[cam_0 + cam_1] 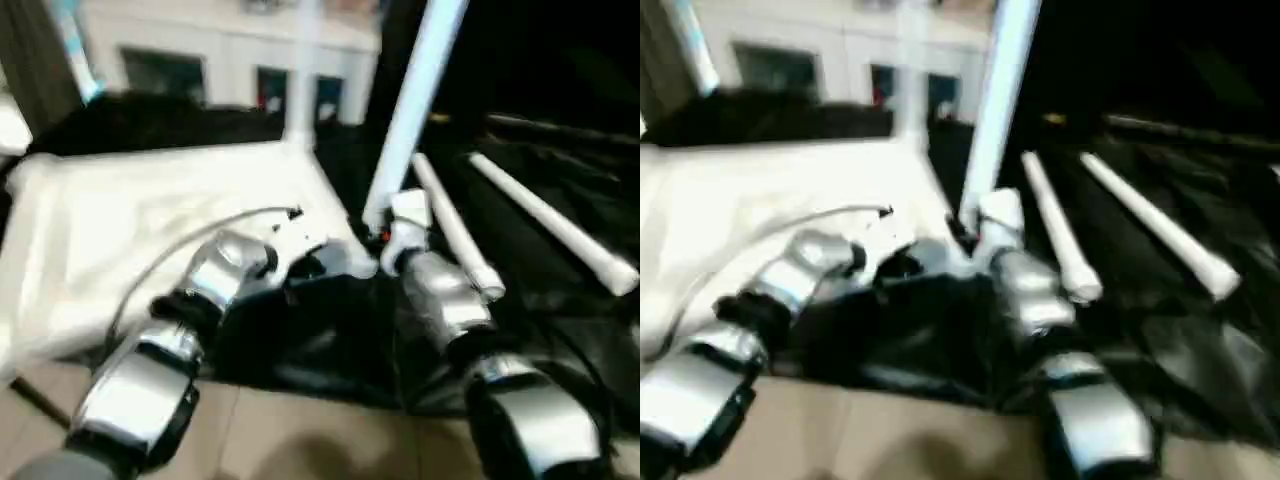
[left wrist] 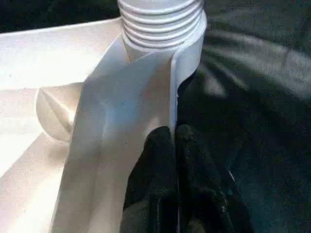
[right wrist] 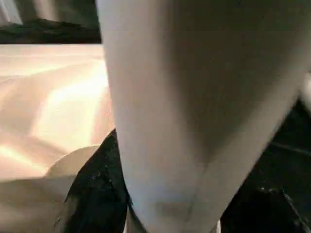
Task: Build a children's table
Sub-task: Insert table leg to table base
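Observation:
The white tabletop lies upside down on the black-draped work table. At its near right corner a white leg stands upright, its ribbed end seated in the corner socket. My right gripper is shut on the base of this leg, with a black finger showing on each side of the tube. Just left of that corner, my left gripper is shut on the tabletop's raised rim. Another leg seems to stand at the far corner.
Two loose white legs lie on the black cloth to the right of the tabletop. A thin grey cable arcs over my left forearm. Tan floor shows in front of the table's near edge.

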Robot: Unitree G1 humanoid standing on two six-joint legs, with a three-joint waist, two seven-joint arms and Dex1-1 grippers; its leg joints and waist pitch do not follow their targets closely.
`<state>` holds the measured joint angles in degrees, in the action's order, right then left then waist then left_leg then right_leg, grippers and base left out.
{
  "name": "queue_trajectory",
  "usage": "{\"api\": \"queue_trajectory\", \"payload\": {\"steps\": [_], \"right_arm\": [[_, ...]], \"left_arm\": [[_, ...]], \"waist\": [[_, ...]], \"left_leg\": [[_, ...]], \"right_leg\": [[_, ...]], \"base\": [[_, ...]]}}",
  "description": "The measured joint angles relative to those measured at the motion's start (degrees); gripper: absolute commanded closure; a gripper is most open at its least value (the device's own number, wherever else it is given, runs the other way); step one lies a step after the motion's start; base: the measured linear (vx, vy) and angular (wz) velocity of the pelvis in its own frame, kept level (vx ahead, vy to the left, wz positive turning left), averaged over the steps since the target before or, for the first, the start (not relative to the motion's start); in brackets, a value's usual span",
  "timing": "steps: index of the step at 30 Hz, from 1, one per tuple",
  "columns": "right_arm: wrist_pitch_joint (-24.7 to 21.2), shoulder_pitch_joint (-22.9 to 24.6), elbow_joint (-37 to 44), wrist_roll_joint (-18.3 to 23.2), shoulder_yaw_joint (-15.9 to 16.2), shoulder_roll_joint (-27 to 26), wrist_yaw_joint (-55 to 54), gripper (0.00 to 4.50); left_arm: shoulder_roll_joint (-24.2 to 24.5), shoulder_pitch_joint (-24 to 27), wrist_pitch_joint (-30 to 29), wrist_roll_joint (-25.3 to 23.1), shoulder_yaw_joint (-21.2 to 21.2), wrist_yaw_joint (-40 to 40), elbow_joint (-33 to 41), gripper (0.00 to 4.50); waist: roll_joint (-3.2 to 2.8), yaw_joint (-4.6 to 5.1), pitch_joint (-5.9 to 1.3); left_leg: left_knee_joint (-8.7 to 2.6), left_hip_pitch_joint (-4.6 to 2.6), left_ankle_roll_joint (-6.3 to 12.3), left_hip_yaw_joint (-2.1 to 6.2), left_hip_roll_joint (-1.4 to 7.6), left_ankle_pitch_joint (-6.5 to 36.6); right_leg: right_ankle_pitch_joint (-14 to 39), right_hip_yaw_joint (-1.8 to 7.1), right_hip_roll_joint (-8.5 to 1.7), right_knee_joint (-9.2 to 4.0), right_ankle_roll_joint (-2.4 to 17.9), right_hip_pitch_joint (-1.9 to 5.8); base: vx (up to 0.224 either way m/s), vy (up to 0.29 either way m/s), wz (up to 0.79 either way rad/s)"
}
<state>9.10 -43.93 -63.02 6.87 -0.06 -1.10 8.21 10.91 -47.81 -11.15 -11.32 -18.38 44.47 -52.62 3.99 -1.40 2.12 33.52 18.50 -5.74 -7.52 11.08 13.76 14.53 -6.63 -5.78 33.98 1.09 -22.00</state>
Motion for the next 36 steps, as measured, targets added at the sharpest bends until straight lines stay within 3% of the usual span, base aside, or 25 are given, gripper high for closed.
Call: {"api": "queue_trajectory", "payload": {"steps": [1,3,8,18,22,25,29,36], "right_arm": [[-0.3,-0.4,-0.7,-0.2,0.0,-0.4,-1.3,2.61],[-0.4,-0.4,-1.1,-0.4,-0.1,-1.1,-2.9,2.61],[-0.4,-1.7,-2.5,-0.5,-1.0,-1.8,-3.9,2.61],[-2.6,-3.2,-3.1,-0.4,-2.3,-2.6,-1.1,2.61],[-3.7,-3.6,-2.9,-0.7,-0.8,0.6,12.4,2.61],[-3.6,-3.2,-1.9,-1.0,1.2,3.7,23.6,2.61],[-2.3,-1.7,0.7,-1.0,3.7,7.9,39.2,2.61],[-1.0,0.1,3.6,-0.9,4.9,11.1,52.5,2.61]], "left_arm": [[-0.2,0.1,-0.5,-0.1,-0.1,-0.3,0.1,4.5],[-0.2,0.5,-1.5,-0.1,0.0,-0.5,0.6,4.5],[0.1,0.9,-3.8,-0.1,0.0,-0.6,2.6,4.5],[3.1,3.8,-2.3,-0.2,-0.6,2.1,7.5,4.5],[7.0,5.6,1.3,-0.1,-1.7,7.5,10.8,4.5],[9.8,7.2,4.3,1.0,-1.8,11.7,13.0,4.5],[13.1,9.0,8.1,2.6,-1.9,17.4,15.5,4.5],[15.2,9.4,11.4,3.2,-2.8,22.8,16.2,4.5]], "waist": [[0.3,0.01,-0.05],[0.69,0.05,-0.05],[0.75,0.74,-0.2],[1.1,1.44,-0.43],[1.13,2.5,-0.48],[0.93,2.7,-0.67],[0.57,2.37,-1.07],[0.17,1.02,-1.36]], "left_leg": [[0.01,0.06,0.15,-0.31,0.05,-0.3],[0.42,-0.35,0.13,-0.7,0.06,-0.8],[-0.61,-0.34,0.15,-0.77,-0.05,-0.8],[-0.65,-0.35,0.15,-0.82,0.0,-0.8],[-0.67,-0.37,0.12,-0.82,0.03,-0.8],[-0.68,-0.45,-0.03,-0.86,0.23,-0.7],[-1.21,-0.45,-0.07,-1.28,0.93,-0.7],[-1.25,-0.53,-0.08,-1.43,1.09,-0.7]], "right_leg": [[-0.9,0.41,0.2,-0.03,0.9,0.07],[-2.2,1.18,0.37,0.11,0.6,0.2],[-2.0,1.19,0.45,-0.96,0.3,0.15],[-2.1,1.22,0.48,-0.89,0.4,0.05],[-3.1,1.22,0.51,-0.88,0.5,0.0],[-4.1,1.2,0.61,-0.72,0.8,-0.03],[-3.7,1.07,1.24,-0.61,0.8,-0.25],[-3.0,1.17,1.32,0.18,1.1,-0.5]], "base": [[0.0,0.0,0.0],[0.0,0.0,0.0],[0.0,0.0,0.0],[0.0,0.0,0.0],[0.027,-0.005,-0.01],[0.064,-0.025,0.02],[0.076,-0.037,0.01],[0.009,-0.003,0.0]]}}
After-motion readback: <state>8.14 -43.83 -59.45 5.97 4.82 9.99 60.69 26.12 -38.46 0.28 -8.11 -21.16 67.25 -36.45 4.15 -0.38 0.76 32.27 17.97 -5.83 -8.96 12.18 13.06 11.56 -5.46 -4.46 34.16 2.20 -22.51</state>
